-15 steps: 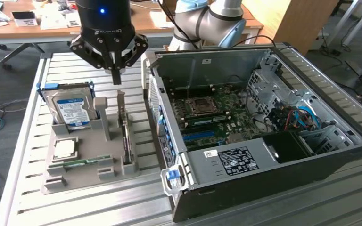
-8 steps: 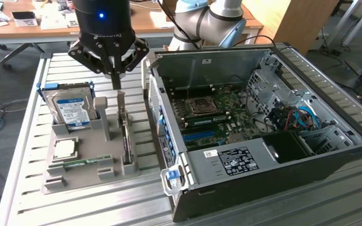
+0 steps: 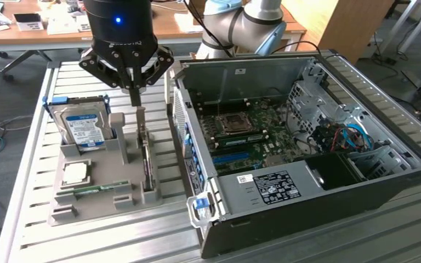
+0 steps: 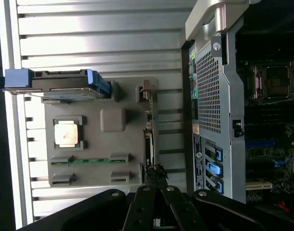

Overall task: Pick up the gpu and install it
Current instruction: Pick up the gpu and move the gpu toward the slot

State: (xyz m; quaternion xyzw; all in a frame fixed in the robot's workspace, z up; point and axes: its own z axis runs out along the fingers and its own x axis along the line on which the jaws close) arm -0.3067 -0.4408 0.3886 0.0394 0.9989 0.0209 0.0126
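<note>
The gpu (image 3: 145, 156) stands on its edge in a slot along the grey holder (image 3: 115, 164), on the side nearest the computer case. In the wrist view the gpu (image 4: 149, 132) is a thin dark strip with its silver bracket at one end. My gripper (image 3: 134, 101) hangs just above the card's far end, shut, with its fingertips pressed together and nothing between them. In the wrist view, the gripper (image 4: 154, 174) has its tips over one end of the card. The open case (image 3: 298, 159) lies on its side with the motherboard (image 3: 251, 131) exposed.
The holder (image 4: 96, 144) also carries a silver hard drive (image 3: 84, 127) with a blue-white label, a CPU (image 3: 75, 173) and a green memory stick (image 3: 94, 190). The case's rear panel (image 4: 209, 96) rises close beside the holder. Everything rests on a slatted metal table (image 3: 86, 241).
</note>
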